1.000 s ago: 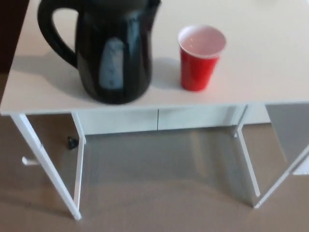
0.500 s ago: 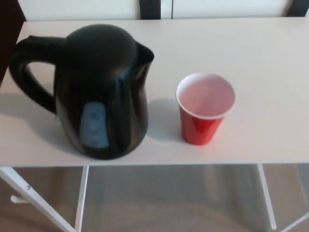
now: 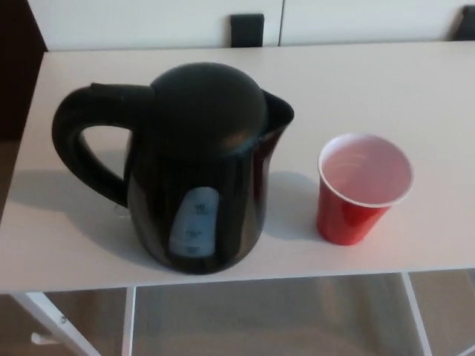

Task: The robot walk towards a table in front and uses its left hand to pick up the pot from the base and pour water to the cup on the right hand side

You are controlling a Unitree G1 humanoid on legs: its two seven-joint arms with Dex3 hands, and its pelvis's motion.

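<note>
Here: pot (image 3: 197,170) upright left of cup (image 3: 362,189).

Soft, even light — slightly blurred, with faint shadows left of the kettle (image 3: 200,170).

Black pot (image 3: 197,170) upright, red cup (image 3: 361,190) beside

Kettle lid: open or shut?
Shut. The domed lid sits flush on the upright black kettle, no gap showing at the spout.
</note>
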